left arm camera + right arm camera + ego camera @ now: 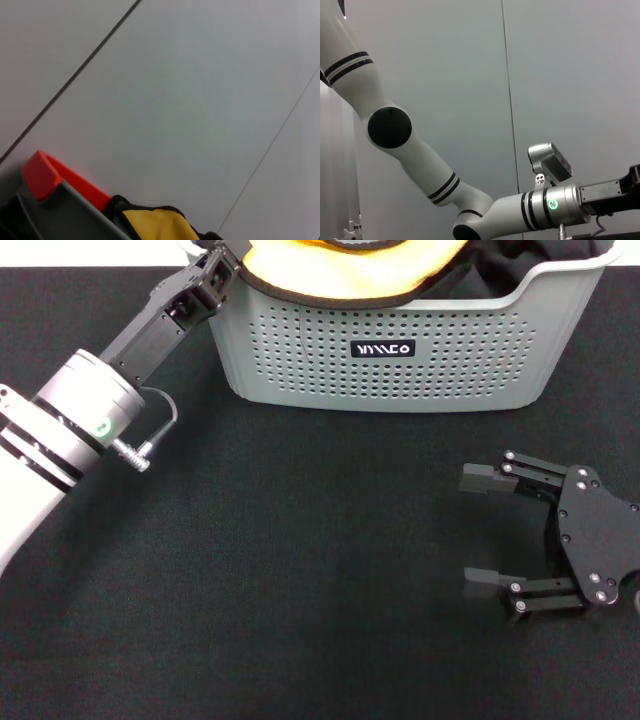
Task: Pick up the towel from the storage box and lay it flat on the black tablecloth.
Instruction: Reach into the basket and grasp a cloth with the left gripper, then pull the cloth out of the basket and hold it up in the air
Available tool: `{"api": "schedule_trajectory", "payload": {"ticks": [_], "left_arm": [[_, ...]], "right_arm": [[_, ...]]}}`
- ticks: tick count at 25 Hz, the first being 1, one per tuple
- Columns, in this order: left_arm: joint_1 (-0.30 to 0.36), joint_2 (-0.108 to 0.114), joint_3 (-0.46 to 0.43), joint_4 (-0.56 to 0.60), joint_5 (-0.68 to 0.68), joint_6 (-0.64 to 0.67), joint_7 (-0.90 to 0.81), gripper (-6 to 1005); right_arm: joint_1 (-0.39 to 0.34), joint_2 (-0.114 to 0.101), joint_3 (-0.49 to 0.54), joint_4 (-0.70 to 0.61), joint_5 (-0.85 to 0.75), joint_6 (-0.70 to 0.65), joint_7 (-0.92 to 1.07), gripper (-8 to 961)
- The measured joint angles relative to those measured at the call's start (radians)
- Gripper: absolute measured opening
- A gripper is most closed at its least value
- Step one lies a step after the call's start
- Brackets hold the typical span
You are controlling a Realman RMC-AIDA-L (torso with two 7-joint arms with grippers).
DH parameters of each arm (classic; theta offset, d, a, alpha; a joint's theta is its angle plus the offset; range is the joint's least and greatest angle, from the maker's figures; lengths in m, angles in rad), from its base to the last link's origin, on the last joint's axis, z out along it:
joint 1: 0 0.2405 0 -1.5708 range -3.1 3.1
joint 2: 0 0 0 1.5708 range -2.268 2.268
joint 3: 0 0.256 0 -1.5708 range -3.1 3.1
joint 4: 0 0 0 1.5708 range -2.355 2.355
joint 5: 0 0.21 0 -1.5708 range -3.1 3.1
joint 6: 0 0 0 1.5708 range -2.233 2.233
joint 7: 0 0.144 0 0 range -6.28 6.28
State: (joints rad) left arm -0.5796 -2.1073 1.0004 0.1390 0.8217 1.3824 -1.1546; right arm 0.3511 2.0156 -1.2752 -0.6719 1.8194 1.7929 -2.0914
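Towel [350,265]: heaped in the storage box [400,350] at the far edge of the black tablecloth [300,590], yellow-orange face up, dark trim draped over the rim. Likely soft, light and floppy; best pinched at a trimmed edge or corner. Left gripper [222,262] at the box's left rim, touching the towel edge; finger state impossible to tell. Right gripper [480,530] held above the cloth, jaws spread and empty.

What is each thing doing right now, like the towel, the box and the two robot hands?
towel: bunched in the box, yellow face up.
storage box: upright on the cloth.
black tablecloth: spread flat.
left gripper: at the box's rim, by the towel's edge.
right gripper: open, well above the cloth.
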Motion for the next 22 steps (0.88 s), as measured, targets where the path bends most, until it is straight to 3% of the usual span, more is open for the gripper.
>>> {"api": "schedule_trajectory", "payload": {"ticks": [3,10,15,22], "left_arm": [[0.002,0.001,0.0,0.003,0.0,0.002,-0.016,35],[0.005,0.007,0.014,0.029,0.014,0.044,-0.059,19],[0.02,0.013,0.052,0.087,0.043,0.219,-0.093,12],[0.093,0.02,0.061,0.297,0.085,0.46,-0.228,12]], "right_arm": [[-0.001,0.0,0.001,0.0,0.001,0.0,0.0,884],[-0.001,-0.001,0.001,0.0,0.004,0.0,-0.001,884],[-0.002,-0.002,0.0,0.001,0.005,-0.001,-0.004,884],[-0.006,-0.003,0.001,0.001,0.014,-0.001,-0.007,884]]}}
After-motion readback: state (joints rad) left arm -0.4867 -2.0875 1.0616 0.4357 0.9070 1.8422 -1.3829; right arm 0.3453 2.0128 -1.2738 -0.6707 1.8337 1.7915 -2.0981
